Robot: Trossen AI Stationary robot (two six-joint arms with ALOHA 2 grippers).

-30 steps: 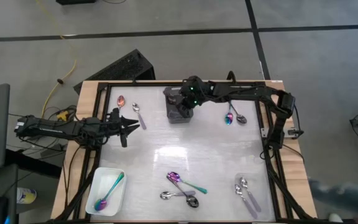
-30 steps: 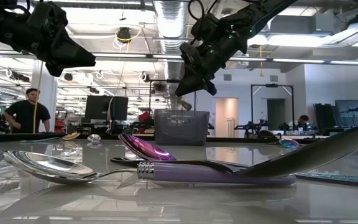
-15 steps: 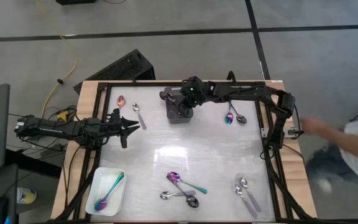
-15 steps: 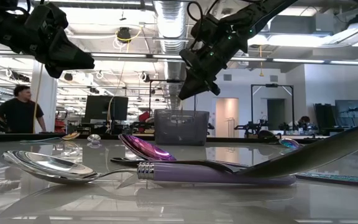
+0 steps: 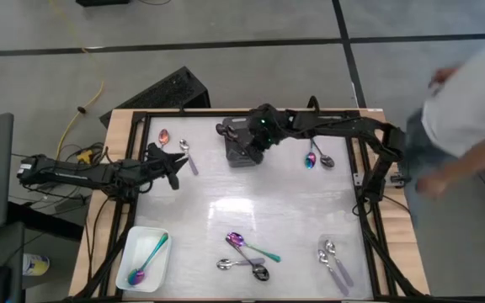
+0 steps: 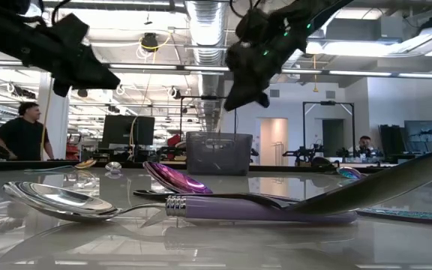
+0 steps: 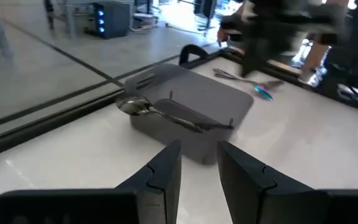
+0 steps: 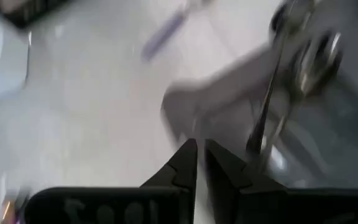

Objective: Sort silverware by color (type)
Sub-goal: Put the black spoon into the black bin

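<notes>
I have the right gripper [image 5: 241,140] hovering above the small black bin [image 5: 241,156] at the table's far edge, its fingers nearly pinched together and grasping nothing that I can see. Black spoons lie in the bin, I think; the wrist view is blurred. My left gripper [image 5: 173,168] hangs slightly parted and empty near two spoons [image 5: 175,147]. The white tray [image 5: 130,252] holds a rainbow spoon [image 5: 146,257]. Other mixed spoons [image 5: 247,255] lie on the near table.

Rainbow, black and silver spoons [image 5: 247,256] lie flat in scattered clusters; one rainbow spoon [image 5: 146,258] rests in the tray.
</notes>
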